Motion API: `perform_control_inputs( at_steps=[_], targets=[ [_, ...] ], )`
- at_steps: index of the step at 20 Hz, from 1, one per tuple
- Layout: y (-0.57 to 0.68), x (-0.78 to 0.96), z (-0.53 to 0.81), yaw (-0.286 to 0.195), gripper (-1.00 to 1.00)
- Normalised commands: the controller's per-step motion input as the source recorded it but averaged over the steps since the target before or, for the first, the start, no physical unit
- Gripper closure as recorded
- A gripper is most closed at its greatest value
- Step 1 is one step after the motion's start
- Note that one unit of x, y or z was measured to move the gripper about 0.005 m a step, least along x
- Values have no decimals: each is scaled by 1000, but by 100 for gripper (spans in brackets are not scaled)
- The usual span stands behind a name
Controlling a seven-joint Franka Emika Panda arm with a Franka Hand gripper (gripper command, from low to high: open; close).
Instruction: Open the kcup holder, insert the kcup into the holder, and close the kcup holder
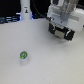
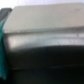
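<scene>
The kcup [image 1: 23, 56], a small white pod with a green round top, stands alone on the white table [image 1: 50, 65] towards the exterior view's left front. My gripper [image 1: 62, 31] is far from it, at the back right. I cannot tell how the jaws stand. The wrist view is filled by a blurred dark box face with a grey top, likely the kcup holder [image 2: 45, 55] very close. No fingers show there.
A tall white bottle-shaped object [image 1: 25, 11] stands at the back left. Dark clutter lines the table's far edge [image 1: 7, 20]. A teal strip [image 2: 2, 45] shows at one side of the wrist view.
</scene>
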Motion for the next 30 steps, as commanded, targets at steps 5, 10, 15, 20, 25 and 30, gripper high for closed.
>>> perform_control_inputs(
  at_steps=[5,10,15,20,25,30],
  targets=[
    [-336,890,142,-61,100],
    [-407,830,124,-63,100],
    [-446,806,118,-68,100],
    [-282,454,139,-69,-100],
    [-194,269,246,-75,-100],
    [-344,255,329,-119,-100]
  ],
)
